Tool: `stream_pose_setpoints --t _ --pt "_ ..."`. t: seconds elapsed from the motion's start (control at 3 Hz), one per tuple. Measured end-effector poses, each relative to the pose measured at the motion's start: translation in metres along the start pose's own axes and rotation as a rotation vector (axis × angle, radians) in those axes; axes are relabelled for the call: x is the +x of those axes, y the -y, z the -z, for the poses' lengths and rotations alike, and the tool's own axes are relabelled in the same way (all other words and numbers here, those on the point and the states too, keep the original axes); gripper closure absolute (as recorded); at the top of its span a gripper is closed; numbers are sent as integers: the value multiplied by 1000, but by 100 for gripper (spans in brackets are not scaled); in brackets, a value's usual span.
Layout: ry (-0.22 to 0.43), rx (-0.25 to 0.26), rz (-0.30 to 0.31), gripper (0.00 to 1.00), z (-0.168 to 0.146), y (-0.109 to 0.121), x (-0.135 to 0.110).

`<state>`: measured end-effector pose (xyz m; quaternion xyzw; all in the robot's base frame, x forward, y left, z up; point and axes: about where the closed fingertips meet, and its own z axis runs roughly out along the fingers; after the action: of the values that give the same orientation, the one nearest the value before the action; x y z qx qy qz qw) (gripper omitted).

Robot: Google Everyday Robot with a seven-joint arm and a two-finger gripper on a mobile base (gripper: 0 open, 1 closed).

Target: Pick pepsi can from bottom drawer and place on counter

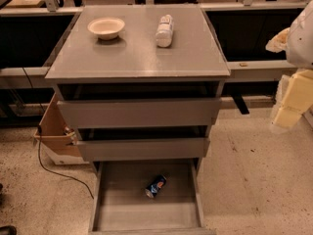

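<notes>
The pepsi can (155, 186) lies on its side on the floor of the open bottom drawer (122, 214), right of its middle, with its silver end pointing to the front left. The counter (137, 53) is the grey top of the cabinet above. My gripper (289, 104) hangs at the right edge of the view. It is higher than the counter, well to the right of the cabinet and far above the can. It holds nothing that I can see.
A pale bowl (106, 27) and a white plastic bottle (165, 31) lying on its side sit on the back half of the counter. The two upper drawers (139, 112) stand slightly pulled out. A cardboard box (56, 131) and a black cable (46, 168) are on the floor to the left.
</notes>
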<state>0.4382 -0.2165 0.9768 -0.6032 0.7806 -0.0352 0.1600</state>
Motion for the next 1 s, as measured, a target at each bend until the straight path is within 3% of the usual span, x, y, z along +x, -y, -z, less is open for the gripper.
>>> stream_pose_setpoints --t 0.33,1.0 --pt "0 0 0 0 0 0 0" --pt "66 -72 111 0 -91 -34 -2"
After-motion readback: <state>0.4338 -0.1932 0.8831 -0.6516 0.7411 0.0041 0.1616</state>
